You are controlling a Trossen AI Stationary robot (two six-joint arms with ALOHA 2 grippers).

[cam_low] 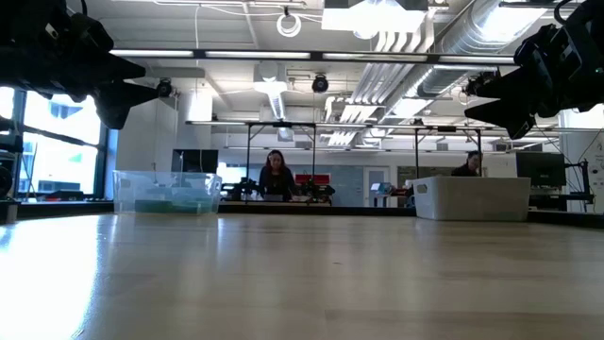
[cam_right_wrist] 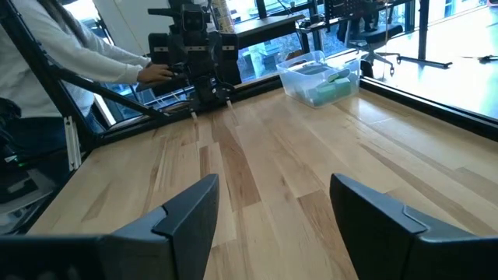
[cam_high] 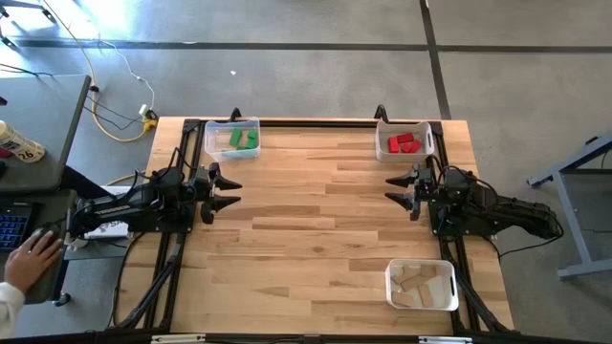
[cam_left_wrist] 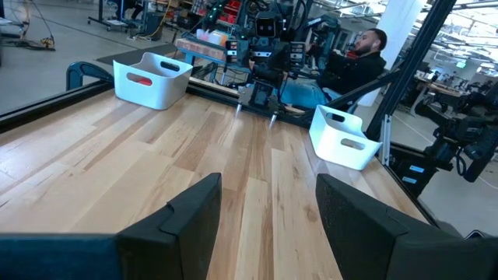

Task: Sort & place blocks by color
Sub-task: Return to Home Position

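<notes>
The blocks lie sorted in three bins. Green blocks [cam_high: 242, 139] fill the clear bin [cam_high: 231, 125] at the far left. Red blocks [cam_high: 404, 143] sit in the white bin [cam_high: 405, 129] at the far right. Plain wood blocks [cam_high: 423, 284] lie in the white bin [cam_high: 422, 305] at the near right. My left gripper [cam_high: 229, 189] hangs open above the table's left edge, pointing level toward the table's middle. My right gripper [cam_high: 394, 187] hangs open above the right edge, facing it. Nothing sits between either pair of fingers [cam_left_wrist: 194, 214] [cam_right_wrist: 191, 210].
The bare wood tabletop [cam_high: 316, 229] stretches between the two arms. A person's hand [cam_high: 33, 250] rests at a desk left of the table. People sit in the room beyond the far edge [cam_low: 276, 177].
</notes>
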